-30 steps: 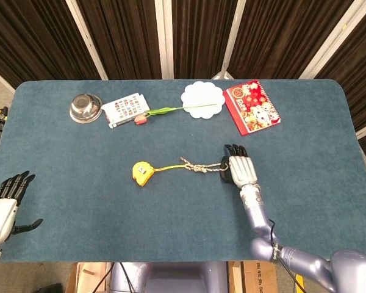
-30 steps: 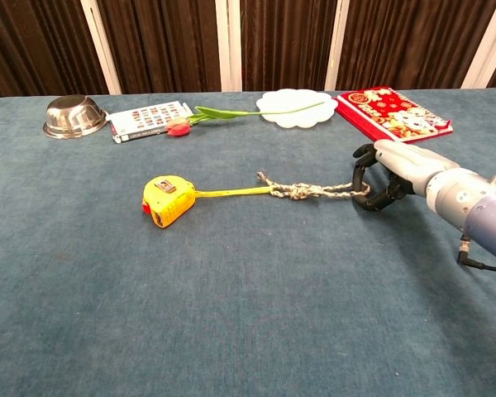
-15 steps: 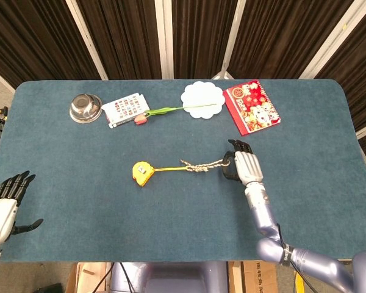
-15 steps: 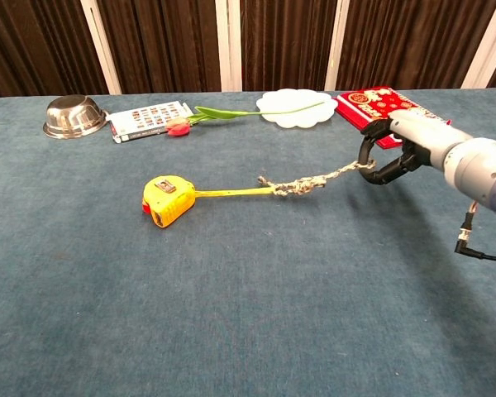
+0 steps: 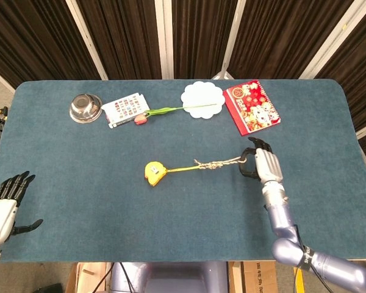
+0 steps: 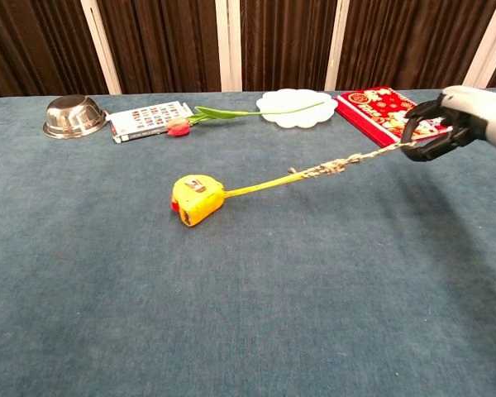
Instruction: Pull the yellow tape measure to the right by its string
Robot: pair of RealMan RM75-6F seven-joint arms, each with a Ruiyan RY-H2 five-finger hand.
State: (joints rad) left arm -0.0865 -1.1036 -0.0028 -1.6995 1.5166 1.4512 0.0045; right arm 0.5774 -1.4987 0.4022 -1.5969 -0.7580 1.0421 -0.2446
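Observation:
The yellow tape measure [image 5: 153, 173] [image 6: 197, 198] lies on the blue table near its middle. A yellow strap and a knotted string [image 5: 220, 163] [image 6: 339, 166] run from it to the right, stretched taut and rising off the cloth. My right hand [image 5: 263, 166] [image 6: 448, 121] grips the string's far end in its curled fingers, raised above the table, right of the tape measure. My left hand [image 5: 5, 198] hovers at the table's near left corner with fingers spread and nothing in it; the chest view does not show it.
Along the far side stand a steel bowl [image 5: 85, 108] [image 6: 73, 116], a patterned booklet [image 5: 125, 109] [image 6: 148, 120], a tulip [image 5: 165, 112] [image 6: 231, 113], a white scalloped plate [image 5: 202, 99] [image 6: 296, 106] and a red book [image 5: 252, 106] [image 6: 393, 112], close behind my right hand.
My right hand has lifted and moved right with the string's end. The string has gone taut, and the tape measure has slid a short way right.

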